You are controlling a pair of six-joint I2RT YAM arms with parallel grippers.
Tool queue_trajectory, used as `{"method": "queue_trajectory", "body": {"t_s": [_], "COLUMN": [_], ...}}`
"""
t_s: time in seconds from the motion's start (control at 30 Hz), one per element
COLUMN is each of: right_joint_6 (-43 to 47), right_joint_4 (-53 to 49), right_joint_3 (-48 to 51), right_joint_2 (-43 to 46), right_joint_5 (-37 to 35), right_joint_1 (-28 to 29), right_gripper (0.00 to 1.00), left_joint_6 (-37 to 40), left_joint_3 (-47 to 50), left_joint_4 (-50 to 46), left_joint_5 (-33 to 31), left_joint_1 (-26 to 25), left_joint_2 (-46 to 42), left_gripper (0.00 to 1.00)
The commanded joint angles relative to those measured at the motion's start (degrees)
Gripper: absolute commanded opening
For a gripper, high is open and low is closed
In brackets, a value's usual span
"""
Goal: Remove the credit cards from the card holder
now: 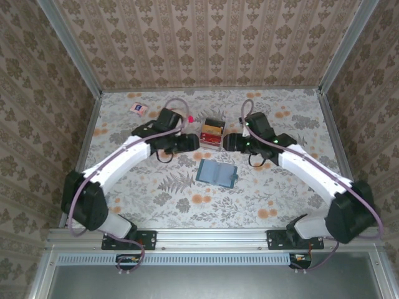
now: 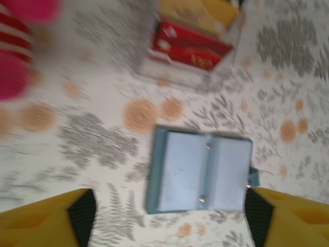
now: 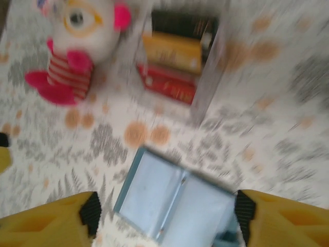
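Count: one card holder [image 1: 216, 172], three credit cards [image 1: 211, 132] (red, tan/orange, dark), packed side by side mid-table, on the far-edge side of the holder. Both my arms bend inward over the table centre, with my left gripper [image 1: 192, 142] and right gripper [image 1: 228, 141] flanking the cards. Both jaw pairs are spread wide and hold nothing. The holder lies open and flat, blue-grey inside up. In both wrist views it sits framed between my fingers, not touching them.
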State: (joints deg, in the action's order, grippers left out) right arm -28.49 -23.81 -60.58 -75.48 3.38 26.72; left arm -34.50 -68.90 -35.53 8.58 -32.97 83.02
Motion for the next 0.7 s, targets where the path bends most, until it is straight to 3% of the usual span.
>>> {"method": "queue_trajectory", "body": {"t_s": [0.0,0.03,0.1,0.33,0.53,0.67], "right_joint_6": [5.79,6.77,9.05,10.6,17.84,17.7], "right_joint_4": [-2.47,-1.84,0.84,9.03,25.26,31.65], "right_joint_3": [-0.8,-0.16,1.83,9.76,22.15,26.78], "right_joint_2": [5.89,7.69,10.6,15.77,13.14,8.66], "right_joint_5": [-16.54,-20.52,-27.25,-34.21,-37.04,-38.86], "right_joint_1": [-1.75,-2.39,-3.79,-10.72,-13.84,-15.53], "right_gripper": [0.81,0.91,1.0,1.0,1.0,1.0], "left_joint_6": [3.62,4.59,6.68,14.23,20.39,23.81], "left_joint_3": [-1.11,-0.87,0.45,12.89,21.54,25.28], "left_joint_4": [-6.8,-6.81,-5.6,9.78,22.14,29.5], "left_joint_5": [-9.09,-10.63,-13.5,-22.63,-35.44,-37.36], "left_joint_1": [4.58,6.22,10.26,19.71,22.81,24.29], "left_joint_2": [-3.91,-5.11,-7.35,-14.54,-12.94,-10.83], "left_gripper": [0.88,0.92,0.98,1.0,1.0,1.0]}}
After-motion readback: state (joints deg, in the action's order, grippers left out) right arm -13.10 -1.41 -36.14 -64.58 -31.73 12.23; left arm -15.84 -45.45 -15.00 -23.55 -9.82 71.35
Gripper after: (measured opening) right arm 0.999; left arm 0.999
